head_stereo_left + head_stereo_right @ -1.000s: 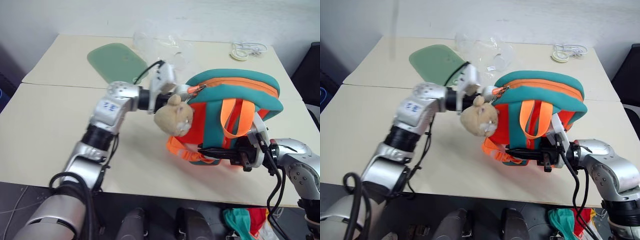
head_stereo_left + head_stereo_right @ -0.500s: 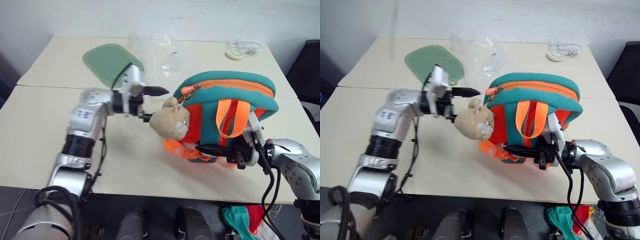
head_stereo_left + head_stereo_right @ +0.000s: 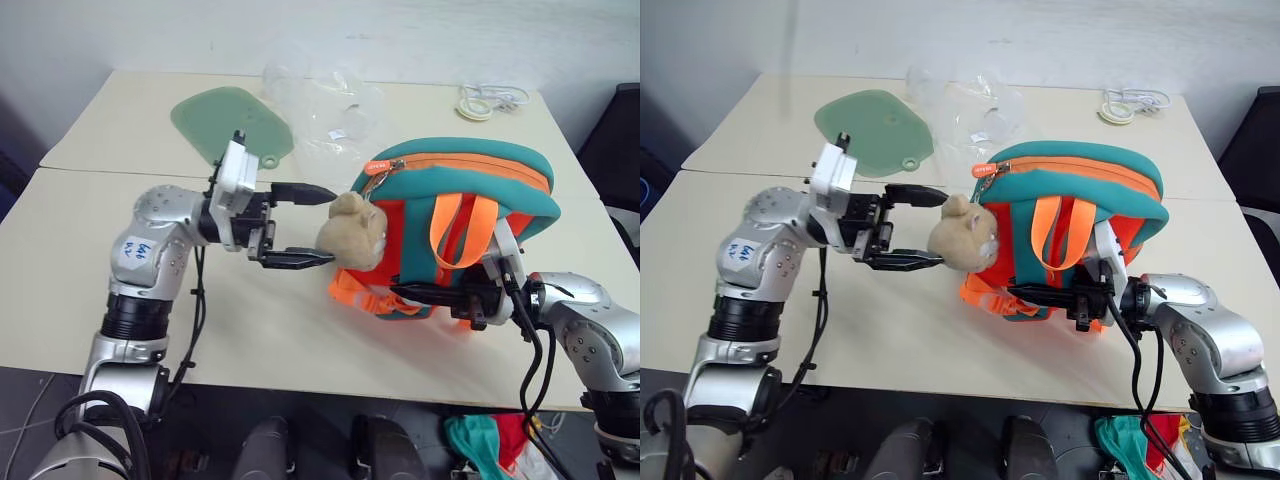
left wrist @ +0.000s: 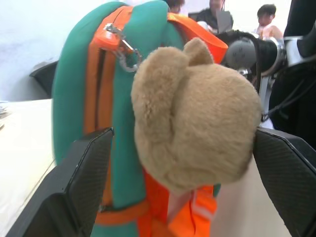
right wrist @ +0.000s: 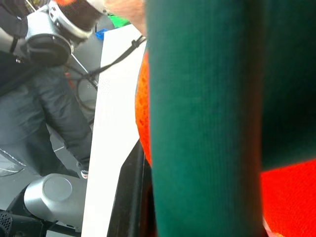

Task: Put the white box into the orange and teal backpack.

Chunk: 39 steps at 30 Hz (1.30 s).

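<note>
The orange and teal backpack (image 3: 470, 190) stands upright on the table, right of centre. Its zip pull (image 3: 375, 168) sits at the left end of the top. A tan plush toy (image 3: 355, 230) hangs on its left side. My left gripper (image 3: 327, 226) is open and level just left of the toy, one finger behind and one in front, holding nothing. In the left wrist view the fingers (image 4: 84, 168) frame the toy (image 4: 197, 108). My right gripper (image 3: 405, 293) is shut on the backpack's lower front edge. The white box is out of view.
A green rounded mat (image 3: 230, 120) lies at the back left, with clear plastic bags (image 3: 320, 95) beside it. A white coiled cable (image 3: 490, 100) is at the back right. The table's front edge (image 3: 300, 385) is close below the backpack. People (image 4: 217, 10) sit far behind.
My left gripper let go at the zip pull, opened wide and drew back left, level with the plush toy. The right gripper kept still on the backpack.
</note>
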Each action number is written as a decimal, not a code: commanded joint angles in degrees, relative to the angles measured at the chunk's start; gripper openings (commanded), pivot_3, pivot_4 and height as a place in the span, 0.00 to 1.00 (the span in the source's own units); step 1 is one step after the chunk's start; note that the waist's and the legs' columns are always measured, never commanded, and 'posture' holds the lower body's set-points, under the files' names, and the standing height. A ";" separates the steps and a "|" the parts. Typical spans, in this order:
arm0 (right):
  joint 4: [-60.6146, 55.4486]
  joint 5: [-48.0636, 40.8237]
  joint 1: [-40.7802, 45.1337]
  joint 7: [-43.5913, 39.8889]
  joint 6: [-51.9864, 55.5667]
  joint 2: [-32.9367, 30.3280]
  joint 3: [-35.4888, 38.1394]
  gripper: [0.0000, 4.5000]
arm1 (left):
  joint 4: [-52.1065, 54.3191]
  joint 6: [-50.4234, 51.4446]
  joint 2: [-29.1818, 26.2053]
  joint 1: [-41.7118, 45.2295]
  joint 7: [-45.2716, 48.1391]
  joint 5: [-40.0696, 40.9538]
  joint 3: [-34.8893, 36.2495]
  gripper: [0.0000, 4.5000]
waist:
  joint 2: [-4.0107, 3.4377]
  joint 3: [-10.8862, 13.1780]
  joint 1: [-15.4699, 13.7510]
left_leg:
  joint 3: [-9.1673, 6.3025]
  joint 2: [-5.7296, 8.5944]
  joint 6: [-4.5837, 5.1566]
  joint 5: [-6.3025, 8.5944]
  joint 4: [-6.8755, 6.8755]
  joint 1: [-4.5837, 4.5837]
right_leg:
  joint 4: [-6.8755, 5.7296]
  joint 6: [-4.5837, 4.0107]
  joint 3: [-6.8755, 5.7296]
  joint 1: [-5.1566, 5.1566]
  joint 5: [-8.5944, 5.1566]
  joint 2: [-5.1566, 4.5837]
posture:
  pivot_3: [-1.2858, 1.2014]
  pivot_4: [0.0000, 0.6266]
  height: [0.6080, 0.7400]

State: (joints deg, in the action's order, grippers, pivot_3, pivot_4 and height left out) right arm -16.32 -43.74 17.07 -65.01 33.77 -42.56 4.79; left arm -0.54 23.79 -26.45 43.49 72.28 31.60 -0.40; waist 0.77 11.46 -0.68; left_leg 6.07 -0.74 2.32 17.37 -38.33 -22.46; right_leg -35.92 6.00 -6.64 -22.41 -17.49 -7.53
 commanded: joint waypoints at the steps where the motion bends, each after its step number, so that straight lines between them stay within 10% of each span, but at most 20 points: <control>1: 0.08 0.57 0.70 -0.41 -0.22 0.15 -0.58 0.02 | 5.05 1.94 0.59 -1.34 -1.22 2.77 -0.29 0.91 | 0.00 0.00 0.20 | 0.00 0.00 0.00 0.00 0.02 0.00 | 0.00 0.00 0.02 0.00 0.00 -0.01 | 0.52 0.24 1.00; 15: -1.57 0.74 -0.58 2.53 0.00 1.26 0.55 0.02 | -0.52 2.05 -4.09 -1.32 -3.53 3.45 5.31 0.09 | 0.00 0.00 0.78 | 0.00 -0.01 -0.01 -0.01 0.01 0.04 | 0.02 0.00 0.02 0.01 0.00 -0.03 | 0.52 0.24 1.00; 24: -3.75 0.10 -3.26 7.40 -1.25 2.94 3.60 0.02 | -14.17 0.43 -18.38 0.34 0.00 -6.13 1.89 0.08 | -0.01 0.00 0.80 | 0.07 0.00 -0.02 0.00 0.11 0.06 | 0.01 -0.01 -0.08 -0.05 -0.01 0.03 | 0.52 0.24 1.00; 37: -5.28 -1.42 -5.61 12.69 -1.97 6.26 7.25 0.02 | -18.11 -7.84 -0.03 -7.15 -13.62 -14.38 -4.52 0.08 | 0.02 -0.03 0.35 | 0.17 0.01 0.03 0.03 0.10 0.05 | -0.02 0.01 -0.02 -0.07 0.01 -0.02 | 0.52 0.24 1.00; 39: -3.92 -0.55 -6.59 12.31 -2.74 6.21 7.51 0.02 | -14.28 -4.41 -0.86 -9.35 -13.58 -12.64 -3.17 0.25 | 0.03 -0.03 0.36 | 0.14 0.00 0.03 0.02 0.06 0.09 | -0.04 0.01 0.02 -0.04 0.01 -0.07 | 0.52 0.24 1.00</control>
State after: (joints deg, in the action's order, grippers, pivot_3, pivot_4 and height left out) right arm -20.04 -44.04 11.00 -52.26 32.52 -36.46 10.11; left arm -17.44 16.79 -26.26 35.73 59.17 18.08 -4.25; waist 0.80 11.43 -0.32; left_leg 6.21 -0.74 2.35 17.39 -38.27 -22.37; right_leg -35.96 6.02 -6.59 -22.45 -17.48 -7.62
